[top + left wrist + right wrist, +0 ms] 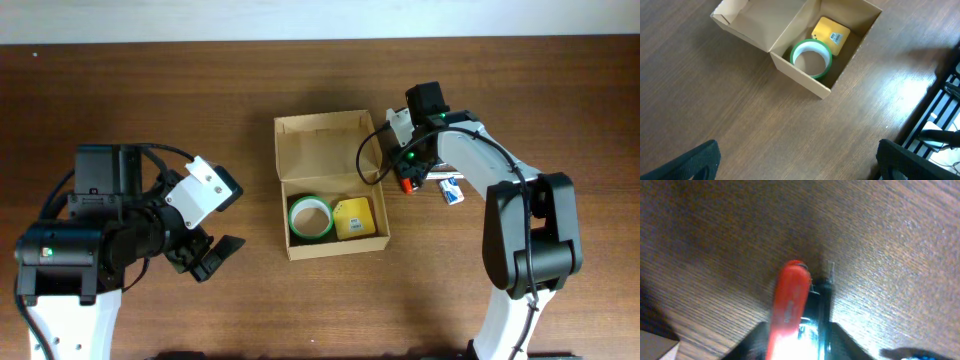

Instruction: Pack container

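Container (325, 145), lid back, lies just left in frame of right pincer (408, 182), which is closing around red-and-black tool (790, 300); left pincer (200, 258), spread, sits farther.

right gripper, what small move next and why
Probably close on the red-and-black item and lift it: it lies on the table beside the container, between the fingers of the right gripper, while the green tape roll and yellow pack already sit inside.
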`<state>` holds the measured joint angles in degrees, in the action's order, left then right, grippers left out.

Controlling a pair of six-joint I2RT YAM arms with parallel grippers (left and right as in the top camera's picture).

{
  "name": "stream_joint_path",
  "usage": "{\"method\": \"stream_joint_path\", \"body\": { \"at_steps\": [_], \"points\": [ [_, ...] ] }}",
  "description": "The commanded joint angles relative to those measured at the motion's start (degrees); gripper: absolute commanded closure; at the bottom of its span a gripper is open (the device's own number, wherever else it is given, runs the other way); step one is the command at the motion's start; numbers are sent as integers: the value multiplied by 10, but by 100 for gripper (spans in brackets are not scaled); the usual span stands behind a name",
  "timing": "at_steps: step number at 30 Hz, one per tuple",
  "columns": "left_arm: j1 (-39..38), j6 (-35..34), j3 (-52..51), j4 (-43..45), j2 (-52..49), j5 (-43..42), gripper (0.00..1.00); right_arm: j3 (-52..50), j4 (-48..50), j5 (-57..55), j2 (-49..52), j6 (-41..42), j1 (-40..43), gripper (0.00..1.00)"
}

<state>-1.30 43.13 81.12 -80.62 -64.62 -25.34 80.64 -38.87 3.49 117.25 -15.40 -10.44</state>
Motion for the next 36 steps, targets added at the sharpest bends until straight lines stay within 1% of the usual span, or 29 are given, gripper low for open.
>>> {"method": "stream_joint_path", "body": {
  "at_steps": [1,3,7,10,16,20,25,26,27,28,29,32,33,35,36],
  "points": [
    [3,12,12,0,1,-12,0,-4,-1,-3,12,-2,0,69],
    [3,12,12,0,1,-12,0,-4,-1,-3,12,-2,0,76],
    [3,12,12,0,1,-12,0,-3,-7,-3,12,-2,0,96],
    [3,12,12,0,1,-12,0,6,-23,-3,9,13,0,96],
    [3,12,12,0,1,-12,0,37,-53,-5,-14,13,0,96],
    [3,12,12,0,1,-12,1,38,-54,-8,-31,13,0,96],
    [3,12,12,0,1,-12,0,39,-84,0,-39,13,0,96],
    [3,12,12,0,1,-12,1,39,-89,4,-40,13,0,94],
    [3,12,12,0,1,-12,0,39,-92,4,-41,13,0,83],
    [3,12,12,0,1,-12,1,39,-94,6,-43,13,0,75],
    [3,12,12,0,1,-12,0,39,-96,8,-46,13,0,70],
    [3,12,12,0,1,-12,0,39,-98,11,-63,13,1,50],
    [3,12,12,0,1,-12,0,39,-98,13,-68,13,3,41],
    [3,12,12,0,1,-12,0,39,-98,21,-86,13,8,32],
    [3,12,12,0,1,-12,1,39,-98,23,-95,13,12,27]
  ]
}}
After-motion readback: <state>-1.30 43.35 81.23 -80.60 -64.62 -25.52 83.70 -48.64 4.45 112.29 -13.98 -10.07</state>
